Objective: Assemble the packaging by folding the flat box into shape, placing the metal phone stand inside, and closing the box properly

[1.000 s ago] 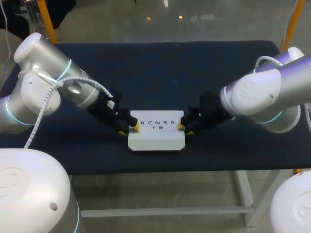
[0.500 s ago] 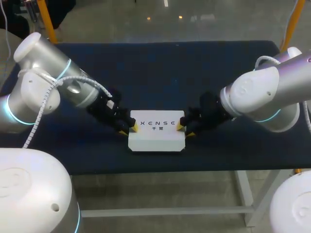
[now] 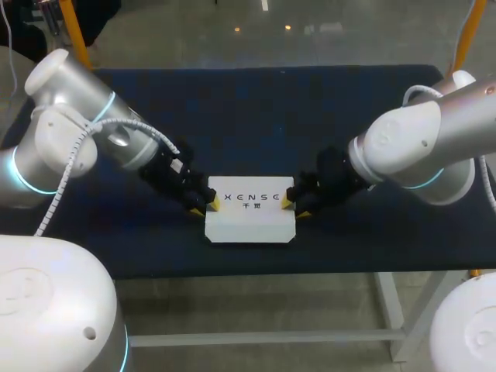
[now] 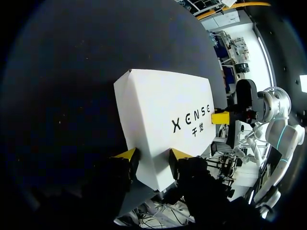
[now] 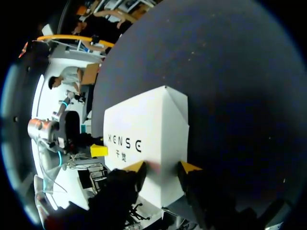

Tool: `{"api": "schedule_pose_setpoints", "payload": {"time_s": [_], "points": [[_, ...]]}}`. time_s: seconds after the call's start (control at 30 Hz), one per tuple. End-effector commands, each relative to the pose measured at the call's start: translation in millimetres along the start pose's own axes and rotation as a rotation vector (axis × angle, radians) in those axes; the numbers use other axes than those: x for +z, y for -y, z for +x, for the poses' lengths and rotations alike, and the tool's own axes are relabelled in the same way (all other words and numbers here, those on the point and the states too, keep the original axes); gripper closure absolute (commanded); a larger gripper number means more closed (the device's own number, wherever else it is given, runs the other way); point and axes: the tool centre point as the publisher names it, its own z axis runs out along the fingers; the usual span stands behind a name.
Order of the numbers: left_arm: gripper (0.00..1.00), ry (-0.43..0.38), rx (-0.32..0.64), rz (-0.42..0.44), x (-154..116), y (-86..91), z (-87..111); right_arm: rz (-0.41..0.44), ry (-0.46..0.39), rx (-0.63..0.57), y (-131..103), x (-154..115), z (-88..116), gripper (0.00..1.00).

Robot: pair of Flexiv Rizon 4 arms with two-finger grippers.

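Barely anything has moved in a second: the left end effector (image 3: 206, 203) has closed further on the white box (image 3: 249, 215), which stays closed on the bench (image 3: 256, 116), long axis left-right, print reading from the near side. The right end effector (image 3: 294, 208) flanks its right end. In the left wrist view the fingers are parted against the left end. In the right wrist view they are parted likewise, so closing looks nearly finished.

The white box (image 3: 249, 221) hides whatever is inside it, its short ends are partly covered by the left gripper (image 3: 207, 207) and the right gripper (image 3: 294, 208), whose tips may or may not touch it, and the left arm (image 3: 70, 132) and right arm (image 3: 422, 151) are cut off at the head view's sides.
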Motion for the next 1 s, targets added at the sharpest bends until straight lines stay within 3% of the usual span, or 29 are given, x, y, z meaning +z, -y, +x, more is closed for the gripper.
{"api": "schedule_pose_setpoints", "payload": {"time_s": [0.03,1.0], "points": [[0.55,-0.003,-0.006,-0.028,5.6,2.9,1.9,0.026,-0.022,0.002,-3.9,1.8,-0.9,0.51],[0.53,-0.016,-0.063,-0.113,-6.2,0.5,15.2,0.12,-0.034,0.054,-12.5,-7.8,13.0,0.48]]}}
